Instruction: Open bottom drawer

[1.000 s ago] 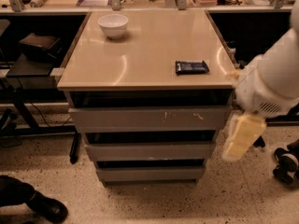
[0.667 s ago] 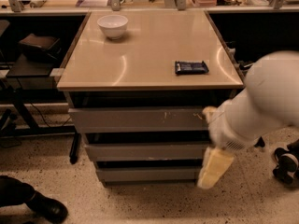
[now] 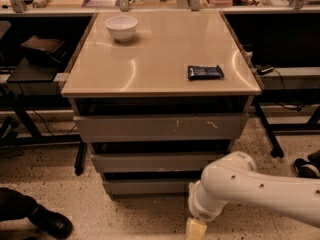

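Observation:
The bottom drawer (image 3: pixel 145 186) is the lowest grey flat front of three under the beige tabletop, and it looks shut. The mid drawer (image 3: pixel 155 162) and the wide scratched top drawer (image 3: pixel 160 127) sit above it. My white arm (image 3: pixel 250 186) reaches in from the right, low to the floor. My gripper (image 3: pixel 196 229) points down at the frame's bottom edge, just left of and below the bottom drawer's right corner. Only its pale upper part shows.
A white bowl (image 3: pixel 121 27) and a dark blue snack packet (image 3: pixel 205 72) lie on the tabletop (image 3: pixel 150 59). A person's black shoe (image 3: pixel 47 223) is on the floor at bottom left, another shoe (image 3: pixel 306 168) at right. Desk legs and cables flank the cabinet.
My arm has swung down and left, from beside the cabinet's right edge to near the floor in front of the bottom drawer's right corner. The drawers have not moved.

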Controlling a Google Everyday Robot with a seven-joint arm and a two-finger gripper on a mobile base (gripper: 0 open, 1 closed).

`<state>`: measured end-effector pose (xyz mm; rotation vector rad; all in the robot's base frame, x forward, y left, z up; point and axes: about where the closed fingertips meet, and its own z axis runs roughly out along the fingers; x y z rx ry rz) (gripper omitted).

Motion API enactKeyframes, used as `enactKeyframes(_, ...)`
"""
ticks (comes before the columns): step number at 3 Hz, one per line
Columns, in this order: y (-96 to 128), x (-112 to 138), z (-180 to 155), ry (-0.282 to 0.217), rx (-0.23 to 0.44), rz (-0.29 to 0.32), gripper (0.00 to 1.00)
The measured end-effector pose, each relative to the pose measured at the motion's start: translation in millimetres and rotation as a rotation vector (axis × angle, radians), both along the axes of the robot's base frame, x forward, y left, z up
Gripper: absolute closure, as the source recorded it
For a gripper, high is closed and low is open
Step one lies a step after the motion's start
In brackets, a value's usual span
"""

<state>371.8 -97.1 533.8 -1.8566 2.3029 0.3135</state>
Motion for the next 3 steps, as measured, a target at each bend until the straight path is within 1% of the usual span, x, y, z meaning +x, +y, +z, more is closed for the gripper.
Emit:
enactKeyframes(1, 4.2, -7.5, -99.6, 0.052, 0.007, -0.042, 0.0)
enactKeyframes(2, 12.5, -2.7, -172.9, 0.076, 0.056, -0.109, 0.0)
enactKeyframes(3, 20.5, -26.6, -202.3, 0.136, 0.078, -0.112, 0.0)
